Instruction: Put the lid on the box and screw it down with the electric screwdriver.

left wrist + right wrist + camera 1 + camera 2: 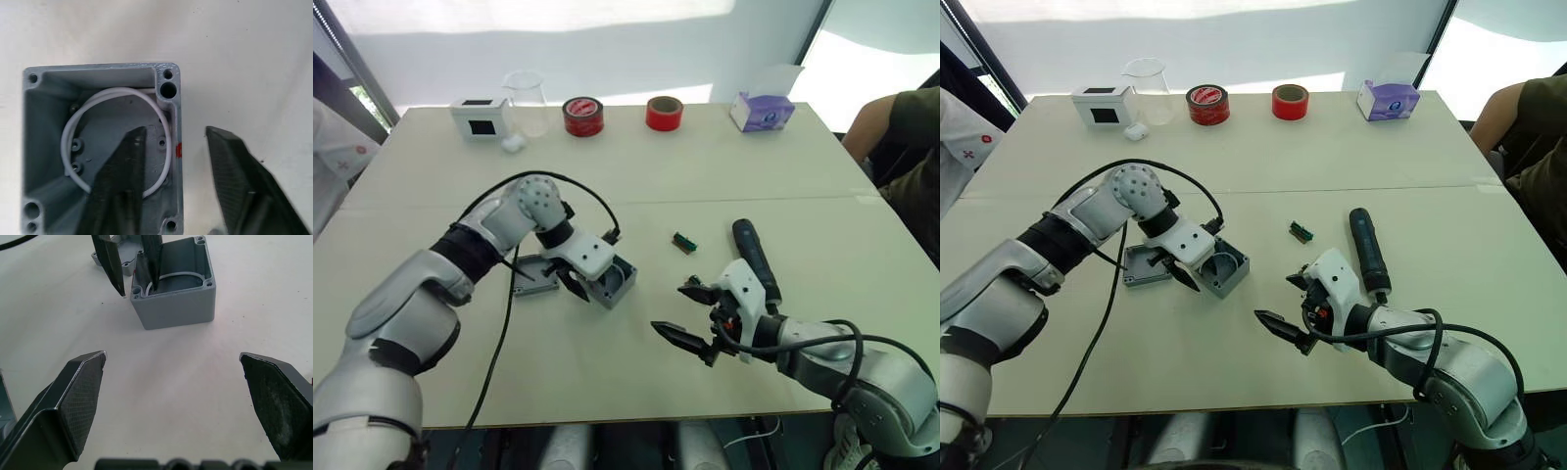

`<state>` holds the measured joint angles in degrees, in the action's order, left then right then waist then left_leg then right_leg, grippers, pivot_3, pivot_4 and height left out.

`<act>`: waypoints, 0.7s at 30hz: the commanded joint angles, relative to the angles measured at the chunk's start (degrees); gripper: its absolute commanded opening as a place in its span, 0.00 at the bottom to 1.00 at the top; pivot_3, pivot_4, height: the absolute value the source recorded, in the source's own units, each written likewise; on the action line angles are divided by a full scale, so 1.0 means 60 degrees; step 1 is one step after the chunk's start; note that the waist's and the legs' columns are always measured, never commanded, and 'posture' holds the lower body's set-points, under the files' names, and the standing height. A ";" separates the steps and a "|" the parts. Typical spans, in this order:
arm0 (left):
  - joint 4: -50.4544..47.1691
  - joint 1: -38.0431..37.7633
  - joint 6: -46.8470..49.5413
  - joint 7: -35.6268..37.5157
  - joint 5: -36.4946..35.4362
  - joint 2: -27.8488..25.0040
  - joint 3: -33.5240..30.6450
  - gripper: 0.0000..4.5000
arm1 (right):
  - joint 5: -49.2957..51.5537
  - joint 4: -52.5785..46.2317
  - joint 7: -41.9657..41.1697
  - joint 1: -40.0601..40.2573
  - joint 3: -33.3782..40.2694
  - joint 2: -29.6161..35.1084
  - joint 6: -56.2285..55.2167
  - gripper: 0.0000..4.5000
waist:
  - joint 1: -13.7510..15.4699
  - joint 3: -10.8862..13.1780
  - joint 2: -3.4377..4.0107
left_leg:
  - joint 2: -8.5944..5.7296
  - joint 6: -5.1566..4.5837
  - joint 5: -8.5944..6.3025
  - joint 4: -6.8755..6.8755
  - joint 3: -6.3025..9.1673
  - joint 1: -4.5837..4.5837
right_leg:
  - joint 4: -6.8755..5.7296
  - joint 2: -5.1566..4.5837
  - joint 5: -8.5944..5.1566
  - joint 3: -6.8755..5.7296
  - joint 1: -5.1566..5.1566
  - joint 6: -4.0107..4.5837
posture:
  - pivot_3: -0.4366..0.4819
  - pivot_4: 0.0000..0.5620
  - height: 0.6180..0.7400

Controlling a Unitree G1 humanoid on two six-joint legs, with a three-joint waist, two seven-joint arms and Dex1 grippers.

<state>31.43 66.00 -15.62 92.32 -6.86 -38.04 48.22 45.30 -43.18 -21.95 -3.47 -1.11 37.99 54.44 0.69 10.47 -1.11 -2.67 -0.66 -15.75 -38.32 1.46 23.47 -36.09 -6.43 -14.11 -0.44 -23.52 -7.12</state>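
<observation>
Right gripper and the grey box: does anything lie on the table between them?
No. In the right wrist view the stretch from the open right gripper to the box is bare tabletop. The left gripper straddles the box's left wall.

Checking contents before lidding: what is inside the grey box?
The box holds a loose white ring. One finger of the left pincer covers part of the floor.

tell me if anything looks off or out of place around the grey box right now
One oddity: a loose white ring, apparently a seal or wire loop, lies unevenly inside the open box. The left gripper straddles one box wall, one finger inside. The lid lies flat beside it. Nothing spilled or broken.
</observation>
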 commanded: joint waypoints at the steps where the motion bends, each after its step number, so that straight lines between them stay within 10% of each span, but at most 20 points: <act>1: -0.0260 0.0268 0.0424 0.0031 -0.0327 -0.0078 -0.0676 0.75 | 0.0129 -0.0492 -0.0110 -0.0070 0.0221 0.0094 -0.0064 1.00 | -0.0016 0.0000 0.0000 | 0.0000 0.0000 0.0000 0.0000 0.0000 0.0000 | 0.0000 0.0000 0.0000 0.0000 -0.0001 0.0000 | 0.48 0.27 1.00; 6: -0.1341 0.0587 0.3418 0.0030 -0.1303 -0.1269 -0.2033 0.84 | 0.0836 -0.0693 -0.0478 -0.0718 0.0594 0.0401 0.0114 1.00 | -0.0093 0.0002 0.0000 | 0.0003 -0.0001 0.0000 0.0001 0.0001 0.0002 | -0.0003 0.0004 -0.0001 0.0000 -0.0007 -0.0001 | 0.48 0.27 1.00; 16: -0.5431 -0.1199 1.6908 -0.4922 -0.0938 -0.3166 -0.4937 0.84 | -0.0401 0.0242 -0.1845 -0.4390 -0.1356 0.0593 -0.0567 1.00 | -0.0222 0.0013 0.0007 | 0.0059 -0.0022 -0.0013 0.0016 0.0023 -0.0003 | -0.0024 0.0079 -0.0022 0.0009 -0.0012 -0.0023 | 0.48 0.27 1.00; 21: -0.6259 -0.2894 1.8019 -0.6655 -0.2073 -0.3121 -0.6342 0.84 | -0.1643 0.0815 -0.2507 -0.4663 -0.2445 0.0421 -0.1448 1.00 | -0.0240 0.0019 -0.0007 | 0.0054 -0.0017 -0.0011 -0.0006 0.0018 0.0007 | -0.0025 0.0071 -0.0016 0.0022 -0.0013 -0.0016 | 0.48 0.27 1.00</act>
<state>-4.34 49.48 91.40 55.92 -16.46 -56.03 14.02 37.63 -38.04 -35.81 -30.40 -15.09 41.14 48.19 -0.75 10.58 -1.15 -2.34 -0.75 -15.81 -38.35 1.57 23.51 -36.24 -6.00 -14.20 -0.30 -23.64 -7.21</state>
